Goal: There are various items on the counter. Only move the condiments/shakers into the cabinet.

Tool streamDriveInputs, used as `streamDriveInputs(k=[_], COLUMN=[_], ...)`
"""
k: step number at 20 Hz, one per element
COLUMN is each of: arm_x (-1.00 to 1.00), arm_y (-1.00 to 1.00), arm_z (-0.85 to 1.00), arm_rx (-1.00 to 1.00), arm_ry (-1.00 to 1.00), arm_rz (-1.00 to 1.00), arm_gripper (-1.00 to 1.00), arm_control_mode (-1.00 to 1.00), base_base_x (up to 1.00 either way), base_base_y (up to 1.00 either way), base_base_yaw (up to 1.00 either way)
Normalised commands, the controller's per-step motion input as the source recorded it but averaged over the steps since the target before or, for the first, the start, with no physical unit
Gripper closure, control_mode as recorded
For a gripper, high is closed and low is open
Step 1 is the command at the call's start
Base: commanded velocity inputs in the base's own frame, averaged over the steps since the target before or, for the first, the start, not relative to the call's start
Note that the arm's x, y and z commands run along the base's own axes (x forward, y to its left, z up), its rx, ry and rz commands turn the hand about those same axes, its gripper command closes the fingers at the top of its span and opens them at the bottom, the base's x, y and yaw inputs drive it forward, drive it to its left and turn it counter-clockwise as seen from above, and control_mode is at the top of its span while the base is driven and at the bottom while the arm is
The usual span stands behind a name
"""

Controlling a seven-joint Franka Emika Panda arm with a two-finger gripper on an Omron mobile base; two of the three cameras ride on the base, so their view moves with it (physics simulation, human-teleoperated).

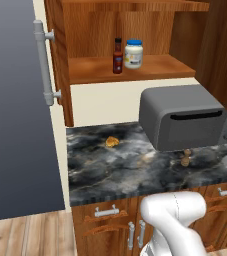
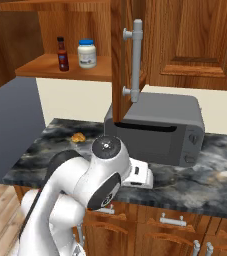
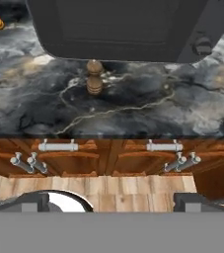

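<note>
Sauce bottle [image 1: 117,56] and jar [image 1: 133,54] already stand on the cabinet shelf [image 1: 155,69]; the shaker [image 1: 185,158] waits on the worktop [image 1: 115,165] before the toaster oven [image 1: 182,117], tool [image 3: 111,202] open, empty.

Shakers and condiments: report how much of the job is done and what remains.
Done: the red sauce bottle and the blue-lidded jar stand on the cabinet shelf. In hand: nothing; the tool is open and empty, looking at the brown shaker from in front of the counter. Left: that shaker, standing by the toaster oven. The food lump stays.
</note>
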Motion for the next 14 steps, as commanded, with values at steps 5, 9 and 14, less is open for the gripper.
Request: streamDriveInputs(k=[5,9,14], arm_x=[0.35,0.42,0.65], arm_y=[-0.47,-0.11,0.02], arm_z=[-0.31,-0.30,-0.30], arm_rx=[0.30,0.31,0.29], arm_ry=[-0.13,-0.27,-0.18], arm_rz=[0.41,0.45,0.34], arm_gripper=[-1.00,-1.00,-1.00], arm_control_mode=[-1.00,-1.00,-1.00], base_base_x=[0.00,0.00,0.00], base_base_y=[0.00,0.00,0.00], base_base_yaw=[0.00,0.00,0.00])
